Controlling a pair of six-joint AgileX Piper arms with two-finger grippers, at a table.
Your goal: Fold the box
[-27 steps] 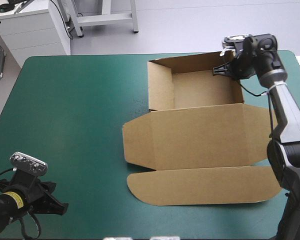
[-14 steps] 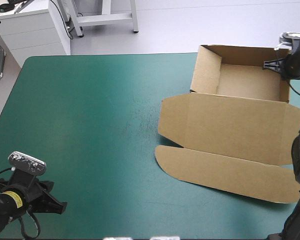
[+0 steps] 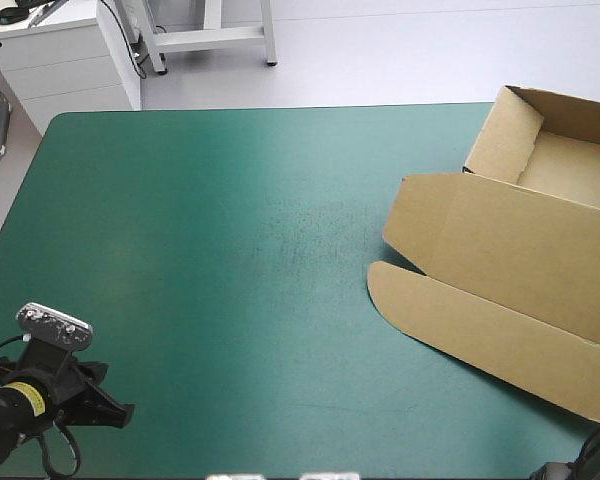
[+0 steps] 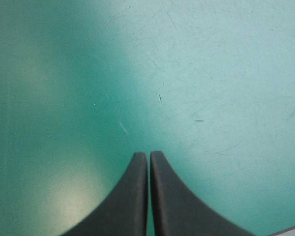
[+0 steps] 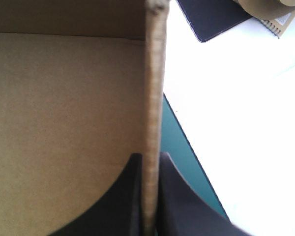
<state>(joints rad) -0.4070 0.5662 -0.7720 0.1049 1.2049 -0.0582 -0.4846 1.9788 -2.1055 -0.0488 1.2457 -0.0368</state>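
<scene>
The brown box lies at the table's right side, partly past the high view's edge. It is an open tray with raised walls at the far right corner. Its lid lies flat on the cover, and the rounded front flap points toward the near edge. In the right wrist view my right gripper is shut on one tray wall, seen edge-on, with the tray's inside to one side. This gripper is outside the high view. My left gripper rests shut at the near left corner, over bare cover.
The teal-green table stretches left of the box. In the right wrist view a strip of cover and the table's edge lie just outside the gripped wall, with a pale surface beyond.
The box has slid to the right and turned, its tray now partly out of the high view. The right gripper went with it and left that view. The left arm has not moved.
</scene>
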